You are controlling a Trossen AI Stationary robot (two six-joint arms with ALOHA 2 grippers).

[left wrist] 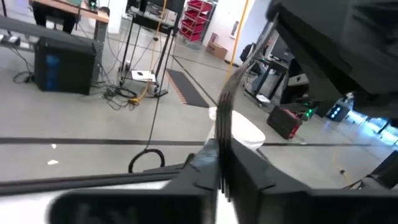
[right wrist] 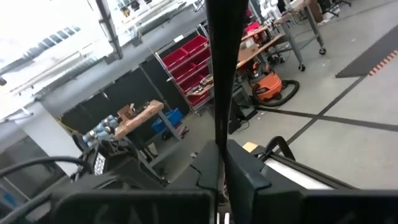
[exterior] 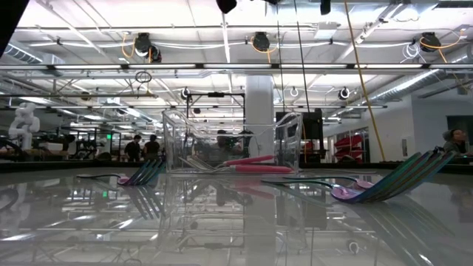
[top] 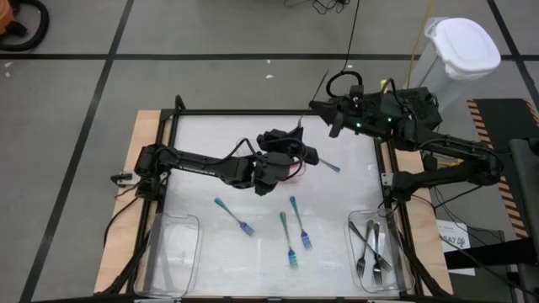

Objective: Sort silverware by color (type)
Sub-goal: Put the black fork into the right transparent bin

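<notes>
Left claw (top: 310,155) is up over the middle of the tabletop (top: 219,135), and it's closing on a fork (top: 328,165) — the slim utensil sticks out from the fingers toward the right side, its colour hard to call from above. In the left wrist view the two dark fingers (left wrist: 245,177) are closing with the thin fork shaft (left wrist: 224,109) standing up edge-on between them. Right claw (top: 335,124) waits at the far right corner of the tabletop, fingers closed on a thin dark utensil; the right wrist view shows the fingers (right wrist: 249,180) shut tight. Down on the near half of the tabletop, three teal-handled forks are lying loose: one (top: 234,216) toward the left, one (top: 287,240) in the middle, and one (top: 300,223) just beside it to the right, all apart from each other. At the near right corner, a clear tray (top: 402,273) holds several dark grey metal forks (top: 373,248) lying together. At the near left corner sits another clear tray (top: 195,244). From table level, a clear tray (exterior: 174,140) carries pink-handled utensils (exterior: 255,164), with teal forks (exterior: 392,185) resting on the glossy surface either side.
</notes>
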